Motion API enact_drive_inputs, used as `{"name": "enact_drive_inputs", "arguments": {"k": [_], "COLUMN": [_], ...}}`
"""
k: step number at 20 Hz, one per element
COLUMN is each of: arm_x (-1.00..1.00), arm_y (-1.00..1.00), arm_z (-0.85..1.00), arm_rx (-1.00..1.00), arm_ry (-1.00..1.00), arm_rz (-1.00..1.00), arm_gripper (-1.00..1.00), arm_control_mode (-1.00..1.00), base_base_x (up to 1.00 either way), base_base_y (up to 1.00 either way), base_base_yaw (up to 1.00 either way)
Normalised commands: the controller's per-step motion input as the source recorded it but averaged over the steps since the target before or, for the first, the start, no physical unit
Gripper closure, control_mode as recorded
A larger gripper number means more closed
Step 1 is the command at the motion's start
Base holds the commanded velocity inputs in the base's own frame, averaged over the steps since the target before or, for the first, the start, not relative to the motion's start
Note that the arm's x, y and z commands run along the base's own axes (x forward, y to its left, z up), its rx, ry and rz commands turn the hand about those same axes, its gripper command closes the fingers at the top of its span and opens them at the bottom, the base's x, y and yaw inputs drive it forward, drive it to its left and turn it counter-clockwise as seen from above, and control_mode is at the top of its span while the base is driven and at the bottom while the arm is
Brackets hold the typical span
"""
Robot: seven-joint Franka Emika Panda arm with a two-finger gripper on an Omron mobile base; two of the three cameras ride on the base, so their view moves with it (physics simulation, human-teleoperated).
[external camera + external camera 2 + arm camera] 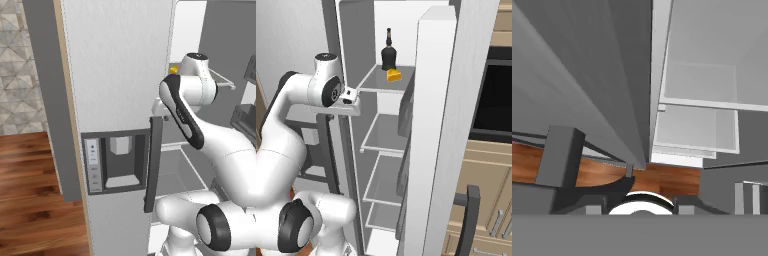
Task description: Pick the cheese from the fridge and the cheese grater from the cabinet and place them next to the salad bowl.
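We find no readable text: the small button marks on the fridge's (117, 75) water dispenser panel (116, 161) are too blurred to read.

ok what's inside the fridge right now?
In the fridge, the top shelf holds the cheese and a dark bottle behind it. Lower shelves look bare; the door hides their right side.

Dark bottle (388, 52); wooden floor (30, 190); black oven (493, 100).
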Motion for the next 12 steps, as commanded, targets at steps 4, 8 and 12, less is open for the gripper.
{"name": "enact_drive_inputs", "arguments": {"k": [4,8,12], "arm_x": [-0.1,-0.15,-0.09], "arm_y": [-0.07,-0.2,-0.27], "arm_z": [-0.01,0.0,0.1], "arm_rx": [0.02,0.04,0.0], "arm_ry": [-0.03,-0.39,-0.49], "arm_rz": [-0.02,-0.05,0.0], "arm_gripper": [-1.0,-1.0,-1.0], "arm_control_mode": [-1.0,-1.0,-1.0], "base_base_x": [0.0,0.0,0.0], "base_base_y": [0.0,0.0,0.0], "base_base_yaw": [0.0,0.0,0.0]}}
